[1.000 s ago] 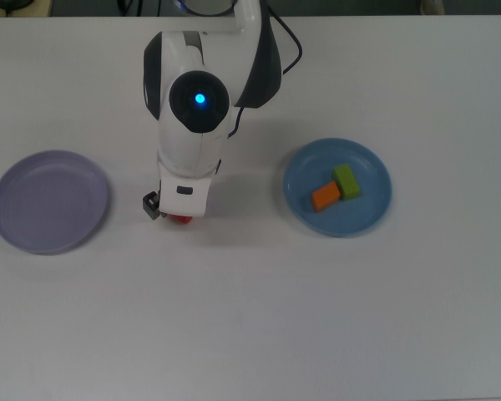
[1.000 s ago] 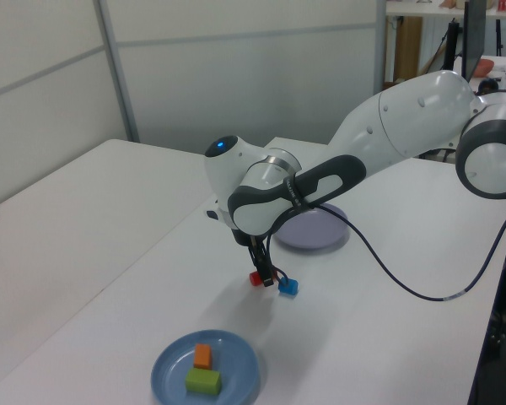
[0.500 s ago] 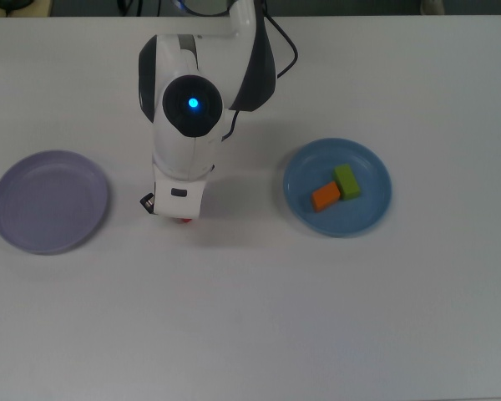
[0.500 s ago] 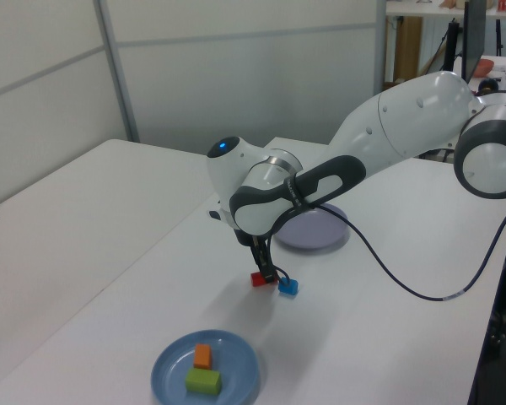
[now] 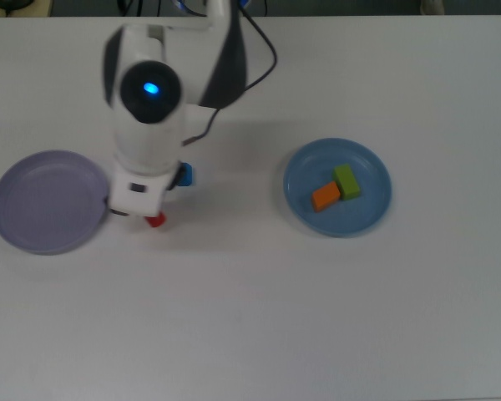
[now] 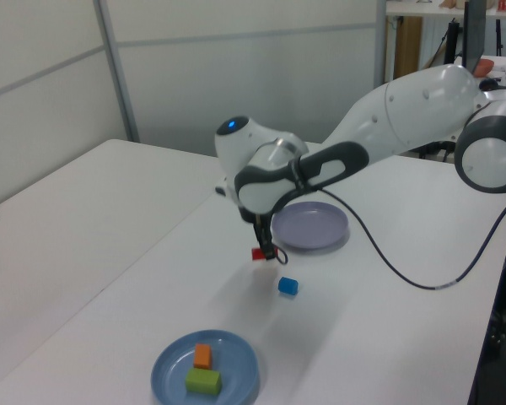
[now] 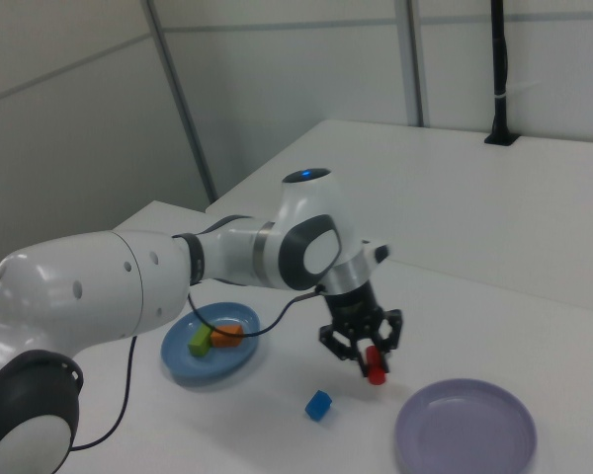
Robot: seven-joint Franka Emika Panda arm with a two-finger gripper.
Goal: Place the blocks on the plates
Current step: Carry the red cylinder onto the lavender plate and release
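Note:
My gripper (image 7: 373, 363) is shut on the red block (image 7: 377, 374), holding it above the table between the two plates, nearer the lavender plate (image 7: 465, 427). From above, the red block (image 5: 155, 220) peeks out below the gripper, just right of the lavender plate (image 5: 42, 200). The small blue block (image 5: 185, 175) lies on the table, partly under the arm in the top view; it shows whole as the blue block (image 6: 287, 286). The blue plate (image 5: 376, 209) holds the orange block (image 5: 326, 196) and the green block (image 5: 346, 181) side by side.
The white arm (image 5: 154, 100) covers part of the table's upper left in the top view, with a black cable (image 5: 259, 58) trailing behind it. In the left view's right, the table edge (image 6: 489, 278) falls away.
The gripper lifted the red block off the table and carried it toward the lavender plate, to the top view's left. The blue block stays where it was, now uncovered.

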